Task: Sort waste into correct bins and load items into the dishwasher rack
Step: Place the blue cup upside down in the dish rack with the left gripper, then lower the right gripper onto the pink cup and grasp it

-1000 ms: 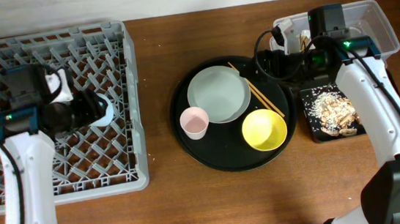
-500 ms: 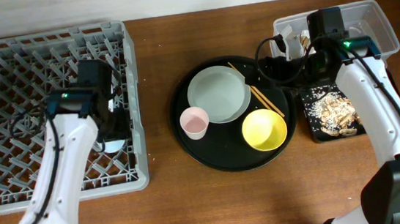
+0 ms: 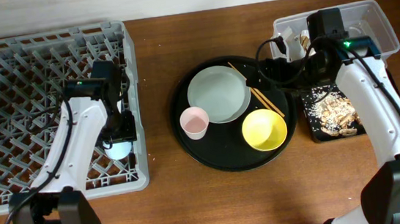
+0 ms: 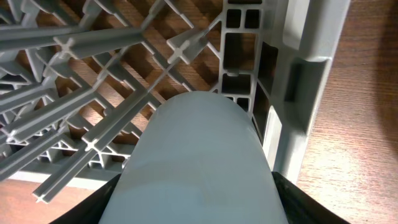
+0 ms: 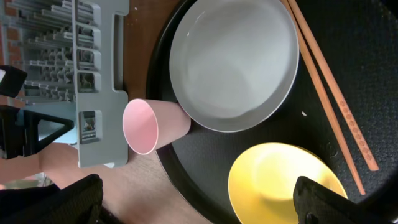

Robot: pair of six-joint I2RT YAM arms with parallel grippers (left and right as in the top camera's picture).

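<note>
My left gripper (image 3: 118, 138) (image 4: 194, 208) is shut on the small light-blue cup (image 3: 120, 147) (image 4: 199, 155), low over the right edge of the grey dishwasher rack (image 3: 3, 57) (image 4: 298, 74). The cup fills the lower middle of the left wrist view. My right gripper (image 3: 264, 73) (image 5: 199, 205) stands open above the round black tray (image 3: 226, 157), with nothing between its fingers. Below it lie the pale grey plate (image 3: 218, 94) (image 5: 233, 59), the upright pink cup (image 3: 194, 122) (image 5: 149, 124), the yellow bowl (image 3: 264, 129) (image 5: 286, 180) and the wooden chopsticks (image 3: 273, 107) (image 5: 329, 93).
A clear plastic tub (image 3: 376, 25) stands at the back right, with a flat black tray (image 3: 312, 134) holding beige food scraps (image 3: 332, 110) in front of it. Bare wooden table (image 3: 152, 72) separates the rack from the round tray.
My left arm has moved lower over the rack's right side, carrying the light-blue cup. The right arm has hardly moved.
</note>
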